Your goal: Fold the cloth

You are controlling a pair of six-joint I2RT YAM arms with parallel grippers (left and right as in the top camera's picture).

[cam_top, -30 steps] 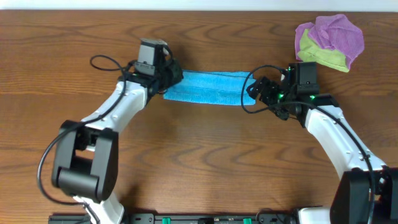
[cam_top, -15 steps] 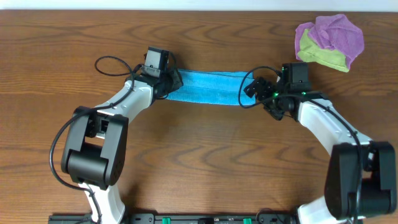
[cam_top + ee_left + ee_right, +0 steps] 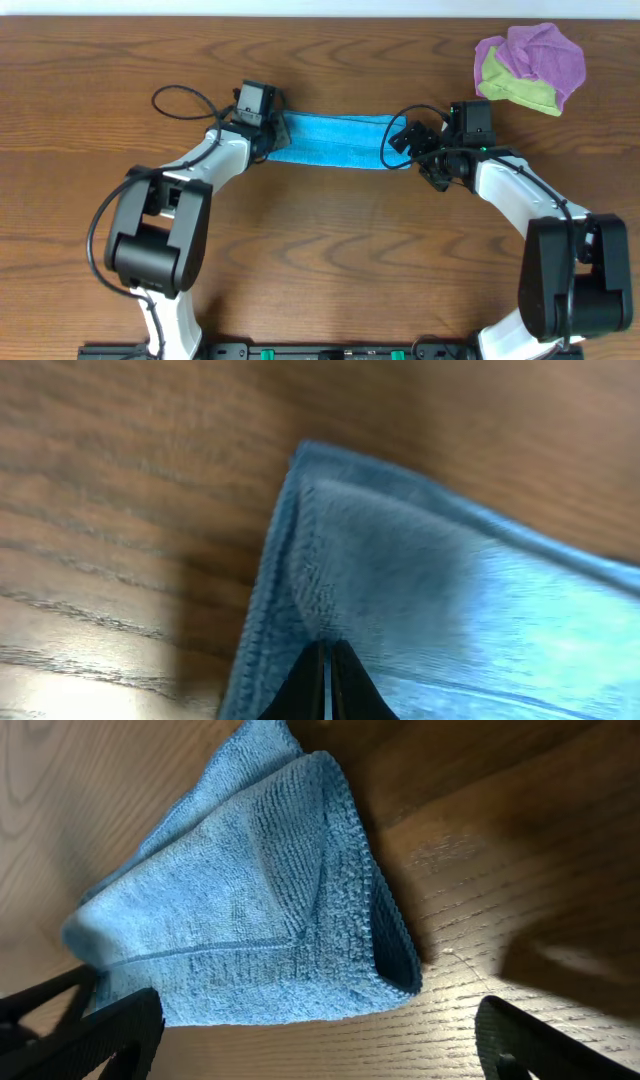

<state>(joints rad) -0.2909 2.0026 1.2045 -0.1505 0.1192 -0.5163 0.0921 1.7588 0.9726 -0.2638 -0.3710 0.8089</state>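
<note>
Robot arms work a blue cloth (image 3: 335, 142) that lies as a narrow strip on a wooden table (image 3: 330, 260), stretched between them. The left gripper (image 3: 325, 665), jaws pressed together, presses down on the fabric just inside the cloth's left end. The right gripper (image 3: 320, 1015) stands wide open astride the cloth's right end, holding nothing. A clean fold likely needs the right jaws to close on both layers at the corner before either end lifts, then one end carried over to meet the other. Bare wood lies on the near side of the cloth. The table's far edge runs near behind it, and a purple and yellow-green bundle (image 3: 530, 68) sits well beyond its right end.
</note>
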